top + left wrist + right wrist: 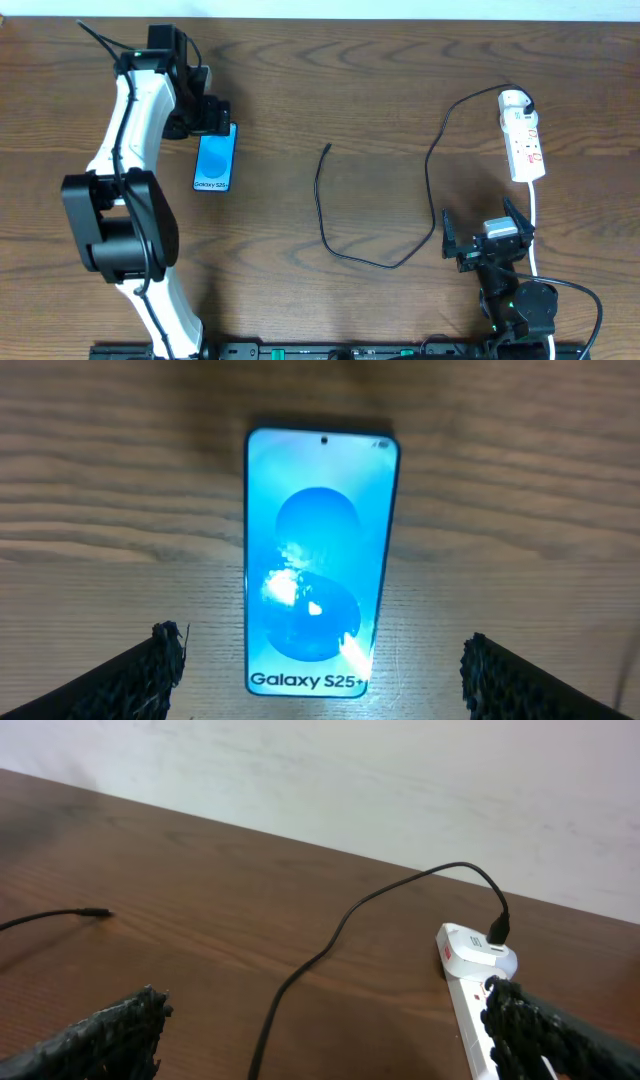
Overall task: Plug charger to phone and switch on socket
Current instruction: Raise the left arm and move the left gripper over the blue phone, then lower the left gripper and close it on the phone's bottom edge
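Observation:
The phone [215, 160] lies flat on the wooden table, blue screen up, and sits in the middle of the left wrist view [318, 560]. My left gripper [207, 118] is open just above the phone's far end, its fingers [320, 670] spread wider than the phone and touching nothing. The charger cable [425, 170] runs from its black plug in the socket's far end to a loose tip [326, 149] mid-table; it also shows in the right wrist view [320, 955]. The socket [523, 140] is a white strip at the right [475, 965]. My right gripper [487, 240] is open and empty [320, 1030], near the socket's cord end.
The thick white cord [534, 225] runs from the socket toward the front edge past my right arm. A pale wall [400, 780] stands behind the table's far edge.

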{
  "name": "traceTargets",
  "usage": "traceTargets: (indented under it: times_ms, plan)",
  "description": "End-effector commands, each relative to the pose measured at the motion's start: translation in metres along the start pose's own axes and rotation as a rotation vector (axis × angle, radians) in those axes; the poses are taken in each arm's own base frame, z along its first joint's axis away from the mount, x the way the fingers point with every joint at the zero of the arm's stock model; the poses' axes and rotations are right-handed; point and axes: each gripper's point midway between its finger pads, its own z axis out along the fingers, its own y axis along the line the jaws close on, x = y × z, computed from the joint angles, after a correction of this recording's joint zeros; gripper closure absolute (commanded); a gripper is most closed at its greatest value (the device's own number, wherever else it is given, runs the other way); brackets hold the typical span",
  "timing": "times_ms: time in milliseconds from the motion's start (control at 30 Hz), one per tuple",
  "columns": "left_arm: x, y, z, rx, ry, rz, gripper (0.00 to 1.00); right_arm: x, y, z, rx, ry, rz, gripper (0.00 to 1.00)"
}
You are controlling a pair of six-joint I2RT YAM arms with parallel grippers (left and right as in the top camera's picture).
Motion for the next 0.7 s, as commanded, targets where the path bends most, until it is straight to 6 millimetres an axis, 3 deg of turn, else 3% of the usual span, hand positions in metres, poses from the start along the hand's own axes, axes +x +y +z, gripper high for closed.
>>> traceTargets:
  times_ms: [0, 667]
  plan:
    - [0.007, 0.003, 0.011, -0.012, 0.044, -0.018, 0.10, 0.001, -0.002, 0.000, 0.007, 0.001, 0.011, 0.01]
    - [0.011, 0.011, 0.033, -0.049, 0.069, -0.103, 0.10, 0.001, -0.001, 0.000, 0.007, 0.001, 0.011, 0.01]
